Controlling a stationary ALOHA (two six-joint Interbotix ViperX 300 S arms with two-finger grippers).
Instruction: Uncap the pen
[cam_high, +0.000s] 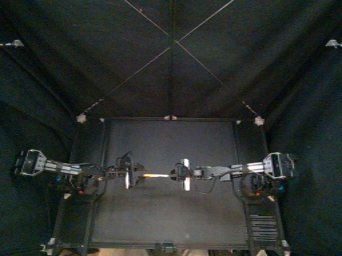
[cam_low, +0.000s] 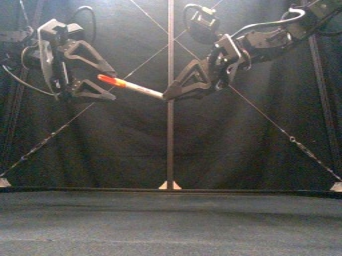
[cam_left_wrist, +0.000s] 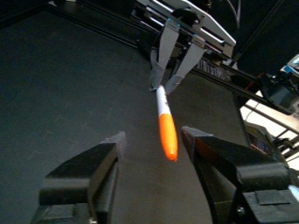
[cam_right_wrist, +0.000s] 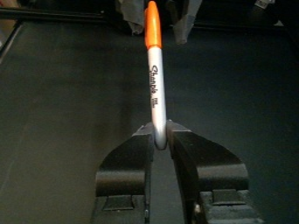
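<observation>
A pen with a white barrel (cam_low: 140, 89) and an orange cap (cam_low: 107, 79) hangs tilted in the air above the table, between the two arms. My right gripper (cam_right_wrist: 159, 138) is shut on the barrel's end, also seen in the front view (cam_low: 171, 95). My left gripper (cam_left_wrist: 163, 162) is open, its jaws standing on either side of the orange cap (cam_left_wrist: 169, 136) without touching it. In the top view the pen (cam_high: 159, 176) spans the gap between the left gripper (cam_high: 128, 176) and the right gripper (cam_high: 187, 174).
The black table (cam_high: 167, 210) lies well below the pen with nothing on it in view. Black curtains close the back and sides.
</observation>
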